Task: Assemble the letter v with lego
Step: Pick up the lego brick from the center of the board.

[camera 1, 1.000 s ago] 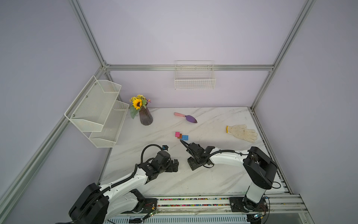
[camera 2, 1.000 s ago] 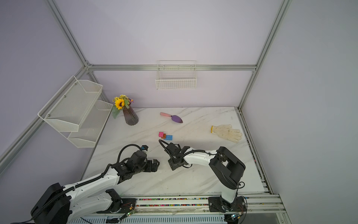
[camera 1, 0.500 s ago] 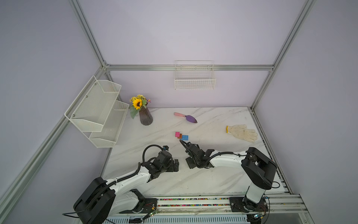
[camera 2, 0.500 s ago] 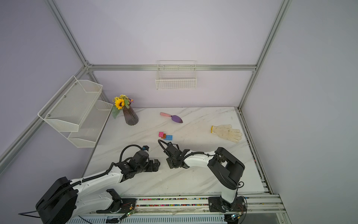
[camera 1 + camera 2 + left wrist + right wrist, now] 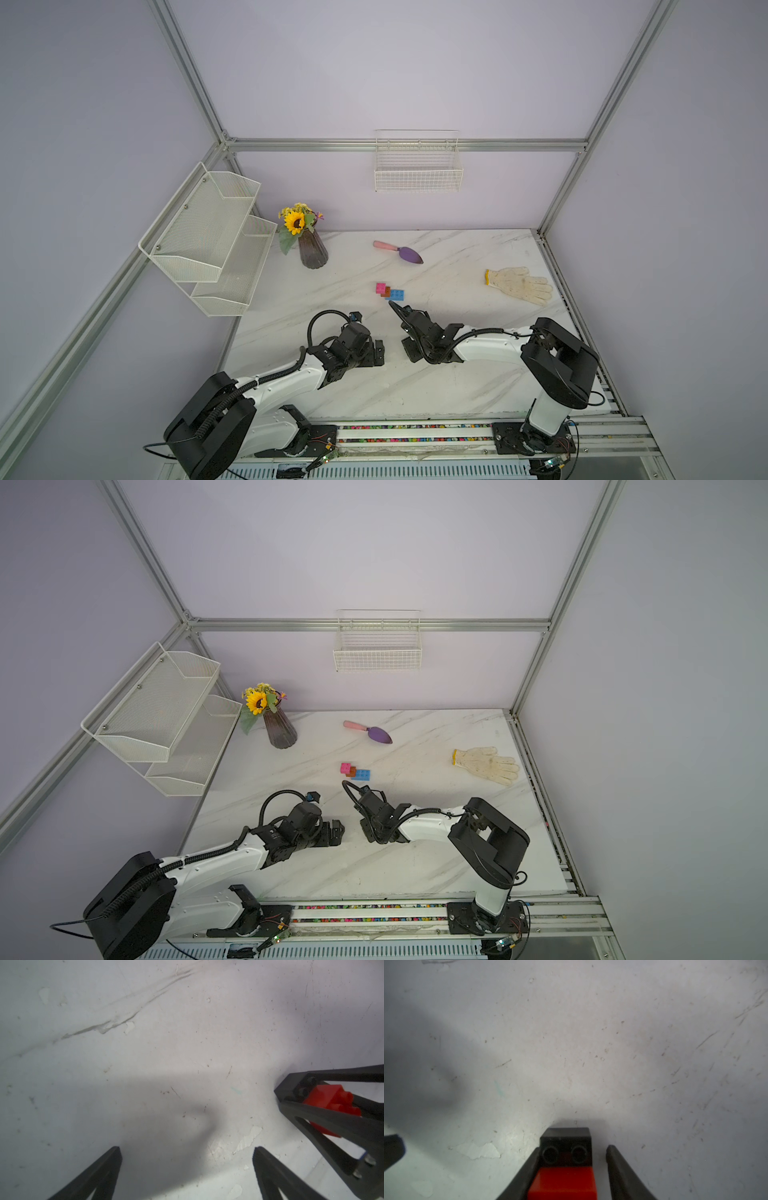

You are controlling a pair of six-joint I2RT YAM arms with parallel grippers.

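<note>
1. From where I stood, the left gripper (image 5: 378, 353) lay low over the marble table (image 5: 415, 390), in the lower middle of both top views. Its jaws were spread wide and released, and its wrist view showed only bare tabletop between them.
2. The right gripper (image 5: 409, 350) sat just to the right of it in the frame. The two sets of tips pointed toward each other, near but apart.
3. The right wrist view showed the black brick (image 5: 566, 1147) and the red brick (image 5: 562, 1183) joined and lying on the table between the right jaws, the black one at the tips.
4. One finger lay against the pair, while a strip of table showed between the other finger and the bricks. So the jaws straddled the pair without being clenched on it.
5. The rest of the lego sat near the centre of both top views. The pink brick (image 5: 380, 287), the orange-brown brick (image 5: 387, 291) and the light-blue brick (image 5: 397, 294) touched one another in a stepped row.
6. That row lay just above the right arm's wrist in the frame, clear of both grippers.
7. Higher in the frame lay a pink-handled purple trowel (image 5: 399, 252), and a white glove (image 5: 519, 284) lay toward the right edge of the table.
8. A dark vase (image 5: 312, 253) with a sunflower stood at the table's upper left corner.
</note>
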